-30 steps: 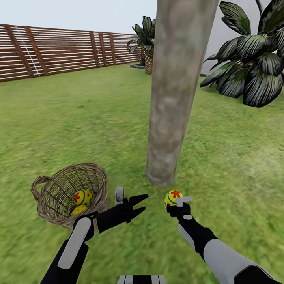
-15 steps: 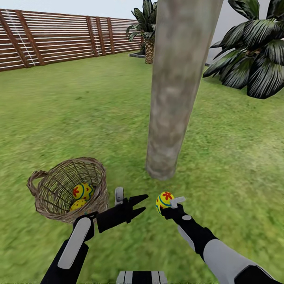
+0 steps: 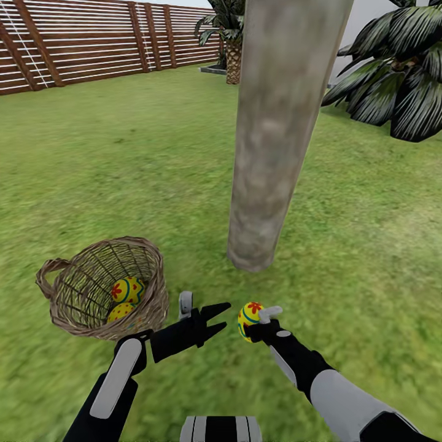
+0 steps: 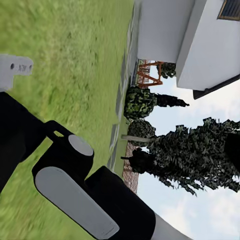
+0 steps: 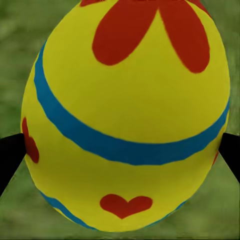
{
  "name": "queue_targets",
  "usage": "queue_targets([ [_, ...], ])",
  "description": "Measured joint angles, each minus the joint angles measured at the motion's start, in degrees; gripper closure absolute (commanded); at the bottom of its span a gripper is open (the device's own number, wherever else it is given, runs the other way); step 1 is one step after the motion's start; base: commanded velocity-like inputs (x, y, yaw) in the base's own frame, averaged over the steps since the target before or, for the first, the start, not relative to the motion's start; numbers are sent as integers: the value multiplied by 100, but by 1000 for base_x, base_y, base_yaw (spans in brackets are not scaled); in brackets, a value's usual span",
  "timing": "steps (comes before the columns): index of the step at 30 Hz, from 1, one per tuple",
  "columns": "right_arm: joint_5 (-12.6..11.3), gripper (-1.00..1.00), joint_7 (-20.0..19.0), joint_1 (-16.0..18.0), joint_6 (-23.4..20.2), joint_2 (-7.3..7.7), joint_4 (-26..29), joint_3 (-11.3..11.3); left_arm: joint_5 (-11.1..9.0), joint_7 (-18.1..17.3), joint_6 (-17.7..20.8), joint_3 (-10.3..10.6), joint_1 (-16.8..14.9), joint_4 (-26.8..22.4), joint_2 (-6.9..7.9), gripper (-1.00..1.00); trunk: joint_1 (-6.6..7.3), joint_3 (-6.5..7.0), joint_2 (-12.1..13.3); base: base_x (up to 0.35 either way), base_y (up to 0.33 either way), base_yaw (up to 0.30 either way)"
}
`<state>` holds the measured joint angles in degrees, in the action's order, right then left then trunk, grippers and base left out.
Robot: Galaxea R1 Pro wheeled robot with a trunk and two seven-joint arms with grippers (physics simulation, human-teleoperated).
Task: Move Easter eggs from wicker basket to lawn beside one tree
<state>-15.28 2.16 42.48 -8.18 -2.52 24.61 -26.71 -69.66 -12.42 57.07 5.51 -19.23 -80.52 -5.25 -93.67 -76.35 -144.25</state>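
Green lawn stretches back to a brown slatted fence, with broad-leaved plants at the far right and a thick grey-beige tree trunk rising from the grass near the middle. The right gripper pinches one yellow egg painted with a red flower and a blue band; in the right wrist view that egg sits squarely between the two dark fingers, which touch it on either side, with grass behind it. This egg is held above the grass, short of the trunk's foot. The left gripper has its dark fingers spread apart with nothing between them; it hangs just beside the held egg. On the far side of the left gripper from that egg stands the wicker basket, upright, with two more eggs lying touching inside it. The left wrist view looks across grass toward a white house and dark trees.
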Motion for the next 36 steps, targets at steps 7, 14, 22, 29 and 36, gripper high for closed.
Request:
queue_targets([
  [7, -60, 100, 58, 290, -431, -385, -183, 19, 0, -2, 1, 0, 0, 0, -23, -100, 0, 0, 0, 0, 0, 0],
  [14, -61, 100, 85, 611, -381, -494, -732, 29, 12, -1, -2, 34, 0, 0, -35, -100, -8, -66, -4, 0, 0, 0],
  [22, -29, 100, 249, 619, -93, -498, -744, 34, 13, -2, -2, 35, 0, 0, -35, -100, -29, -243, -14, 0, 0, 0],
  [29, -20, 100, 236, 619, 247, -490, -723, 31, 9, -1, -2, 35, 0, 0, -35, -100, -34, -288, -17, 0, 0, 0],
  [36, -20, 100, 243, 619, 211, -496, -715, 31, 13, 0, -2, 35, 0, 0, -35, -100, -44, -376, -23, 0, 0, 0],
])
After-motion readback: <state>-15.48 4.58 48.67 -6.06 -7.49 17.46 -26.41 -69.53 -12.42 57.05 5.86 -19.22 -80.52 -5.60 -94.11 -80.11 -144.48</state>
